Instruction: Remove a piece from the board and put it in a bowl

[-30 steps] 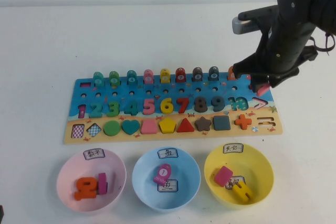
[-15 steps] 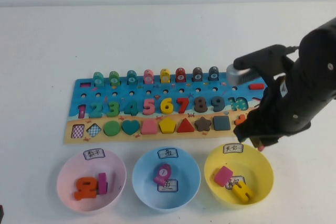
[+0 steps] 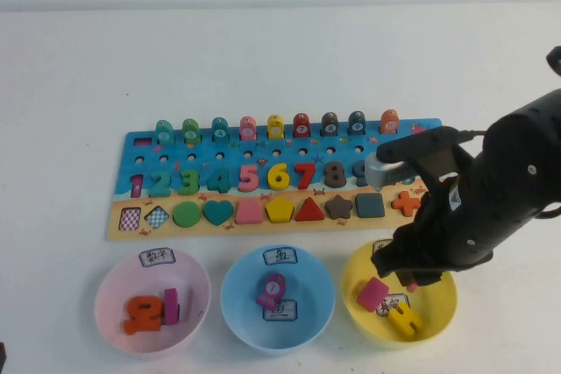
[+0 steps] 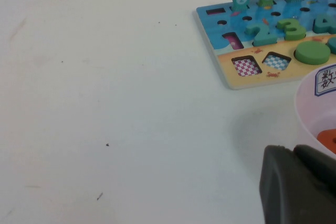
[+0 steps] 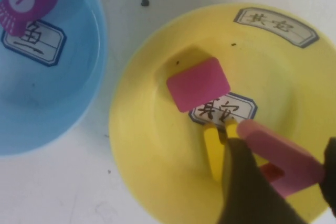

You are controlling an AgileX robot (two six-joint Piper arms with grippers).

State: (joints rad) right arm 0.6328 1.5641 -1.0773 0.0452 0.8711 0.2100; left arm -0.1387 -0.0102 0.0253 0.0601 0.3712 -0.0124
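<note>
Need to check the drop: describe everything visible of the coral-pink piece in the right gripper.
The piece is a small, flat, coral-pink chevron that looks like painted wood, with a darker red inner edge showing. It is off the board, held tilted in the right gripper, whose dark fingers close on its lower part. It hangs above the inside of the yellow bowl, over the yellow piece and beside the magenta square, touching neither. The left gripper sits apart by the pink bowl.
</note>
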